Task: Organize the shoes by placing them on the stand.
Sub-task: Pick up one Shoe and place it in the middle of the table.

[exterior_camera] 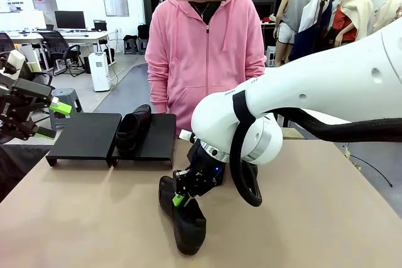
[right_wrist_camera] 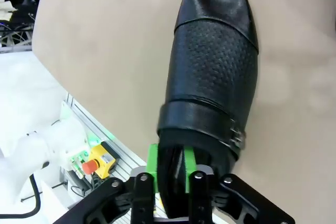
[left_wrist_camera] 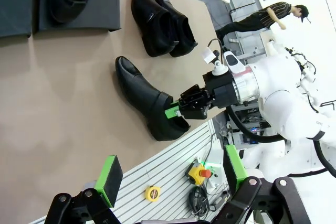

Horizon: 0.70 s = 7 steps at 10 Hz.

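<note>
- One tan tabletop (exterior_camera: 326, 218) carries the work. A slotted metal rail (left_wrist_camera: 173, 158) edges the robot's side and bears a yellow box with a red button (left_wrist_camera: 200, 173). Desks with a monitor (exterior_camera: 70, 19) stand in the room behind, and a person in a pink hoodie (exterior_camera: 204, 54) stands at the far side.
- The left wrist view adds a pair of shoes (left_wrist_camera: 163, 22), side by side on the table near the stand (exterior_camera: 85, 136); in the front view the right arm covers that spot. The right wrist view adds the held shoe's (right_wrist_camera: 215, 66) pebbled upper and buckled strap.
- Count: four shoes, two stand platforms side by side.
- The shoe on the stand (exterior_camera: 132, 131) sits on the right-hand platform.
- The right gripper (right_wrist_camera: 170, 171) pinches the held shoe's heel collar on the table, before the stand.
- The left gripper (exterior_camera: 53, 120) hangs spread wide, holding nothing, at the table's left.
</note>
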{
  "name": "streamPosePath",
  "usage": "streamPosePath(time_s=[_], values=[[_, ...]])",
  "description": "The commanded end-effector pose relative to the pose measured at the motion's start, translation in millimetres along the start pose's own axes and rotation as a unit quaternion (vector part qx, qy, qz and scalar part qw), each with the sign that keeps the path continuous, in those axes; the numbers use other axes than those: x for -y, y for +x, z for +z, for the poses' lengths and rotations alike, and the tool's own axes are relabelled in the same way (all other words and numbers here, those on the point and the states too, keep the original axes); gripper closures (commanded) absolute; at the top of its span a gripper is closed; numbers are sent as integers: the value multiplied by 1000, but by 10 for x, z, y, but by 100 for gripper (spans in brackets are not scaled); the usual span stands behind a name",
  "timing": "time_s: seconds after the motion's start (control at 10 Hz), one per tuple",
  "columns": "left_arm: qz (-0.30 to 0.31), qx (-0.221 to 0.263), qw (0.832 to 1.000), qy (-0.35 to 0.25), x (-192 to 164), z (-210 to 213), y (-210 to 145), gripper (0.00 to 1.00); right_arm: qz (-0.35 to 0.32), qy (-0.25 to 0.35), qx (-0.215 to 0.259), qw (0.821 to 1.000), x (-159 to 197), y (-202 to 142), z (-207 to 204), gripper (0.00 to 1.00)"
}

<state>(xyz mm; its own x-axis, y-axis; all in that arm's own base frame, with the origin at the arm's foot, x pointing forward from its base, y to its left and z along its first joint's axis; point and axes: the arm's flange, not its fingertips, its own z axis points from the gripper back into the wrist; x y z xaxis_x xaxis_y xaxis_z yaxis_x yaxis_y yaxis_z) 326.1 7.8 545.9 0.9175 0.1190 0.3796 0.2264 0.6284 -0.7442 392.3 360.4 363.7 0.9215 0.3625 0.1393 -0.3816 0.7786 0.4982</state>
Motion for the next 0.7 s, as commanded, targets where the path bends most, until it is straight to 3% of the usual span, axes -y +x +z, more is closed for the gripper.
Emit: streamPosePath(time_s=[0.0, 0.3, 0.6], values=[[-5, -2, 1000, -2, -13, 25, -1, 0, 2, 16, 22, 1000, 21, -10, -24, 0], [-5, -2, 1000, -2, -13, 25, -1, 0, 6, 55, 7, 998, 51, -46, 256, 0], [-5, -2, 1000, -2, -13, 25, -1, 0, 15, 106, 4, 994, 211, -416, 1388, 0]])
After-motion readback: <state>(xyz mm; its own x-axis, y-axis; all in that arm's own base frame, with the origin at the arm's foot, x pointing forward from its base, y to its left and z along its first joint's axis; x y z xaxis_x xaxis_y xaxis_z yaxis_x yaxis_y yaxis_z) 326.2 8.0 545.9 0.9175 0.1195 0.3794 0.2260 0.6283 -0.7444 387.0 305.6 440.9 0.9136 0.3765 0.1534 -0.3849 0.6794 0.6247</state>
